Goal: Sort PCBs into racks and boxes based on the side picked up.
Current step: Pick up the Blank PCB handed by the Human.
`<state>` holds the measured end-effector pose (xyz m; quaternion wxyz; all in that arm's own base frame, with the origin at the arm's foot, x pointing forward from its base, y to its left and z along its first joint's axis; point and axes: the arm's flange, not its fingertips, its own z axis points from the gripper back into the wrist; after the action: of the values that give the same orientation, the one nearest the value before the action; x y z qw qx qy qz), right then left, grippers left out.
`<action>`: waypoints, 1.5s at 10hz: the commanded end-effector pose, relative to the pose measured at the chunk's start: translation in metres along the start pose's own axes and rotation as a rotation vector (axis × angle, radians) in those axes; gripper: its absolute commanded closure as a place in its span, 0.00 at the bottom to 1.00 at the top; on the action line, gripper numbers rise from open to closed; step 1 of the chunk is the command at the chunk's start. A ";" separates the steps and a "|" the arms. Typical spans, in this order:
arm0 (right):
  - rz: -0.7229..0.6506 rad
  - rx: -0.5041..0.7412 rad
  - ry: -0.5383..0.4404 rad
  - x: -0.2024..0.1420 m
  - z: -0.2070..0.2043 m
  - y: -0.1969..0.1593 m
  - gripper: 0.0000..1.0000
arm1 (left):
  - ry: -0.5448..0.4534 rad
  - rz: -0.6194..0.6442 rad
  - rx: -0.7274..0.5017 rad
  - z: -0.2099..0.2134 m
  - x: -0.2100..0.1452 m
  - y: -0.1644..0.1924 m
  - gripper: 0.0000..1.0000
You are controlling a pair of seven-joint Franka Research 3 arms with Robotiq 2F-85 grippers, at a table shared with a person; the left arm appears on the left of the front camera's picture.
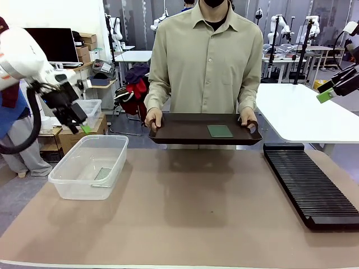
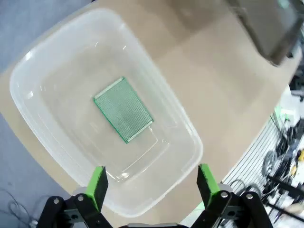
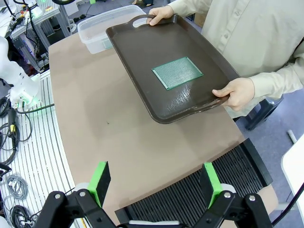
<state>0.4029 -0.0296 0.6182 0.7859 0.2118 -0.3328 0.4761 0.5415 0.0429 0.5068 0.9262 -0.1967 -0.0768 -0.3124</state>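
One green PCB (image 2: 123, 109) lies flat on the bottom of the clear plastic box (image 1: 67, 180) at the table's left. My left gripper (image 1: 82, 124) hangs open above the box's far left corner, nothing between its fingers (image 2: 99, 183). A second green PCB (image 1: 219, 130) rests on the dark brown tray (image 1: 179, 134) that a person holds in both hands over the table's far edge; the same PCB (image 3: 177, 72) shows in the right wrist view. My right gripper (image 1: 331, 89) is open, high at the right above the black slotted rack (image 1: 308, 182).
The brown table top (image 1: 196, 207) between box and rack is bare. A white table (image 1: 303, 115) stands behind the rack at the right. The person stands at the far middle edge. Cables and a slatted floor strip (image 3: 28, 156) lie beside the table.
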 end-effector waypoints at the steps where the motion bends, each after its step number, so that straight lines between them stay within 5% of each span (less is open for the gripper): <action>1: 0.009 0.018 -0.016 0.000 -0.001 -0.001 0.00 | -0.102 -0.204 -0.069 0.028 0.002 -0.009 0.00; 6: 0.009 0.018 -0.016 0.000 -0.001 -0.001 0.00 | -0.303 -0.475 0.138 0.066 0.025 -0.059 0.00; 11: 0.009 0.018 -0.016 0.000 -0.001 -0.001 0.00 | -0.459 -0.560 0.115 0.068 0.021 -0.077 0.00; 15: 0.009 0.018 -0.016 0.000 -0.001 -0.001 0.00 | -0.400 -0.529 0.131 0.075 0.031 -0.077 0.00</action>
<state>0.4030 -0.0299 0.6181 0.7862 0.2117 -0.3328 0.4758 0.5158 0.0019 0.6066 0.7855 -0.1718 -0.3316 -0.4935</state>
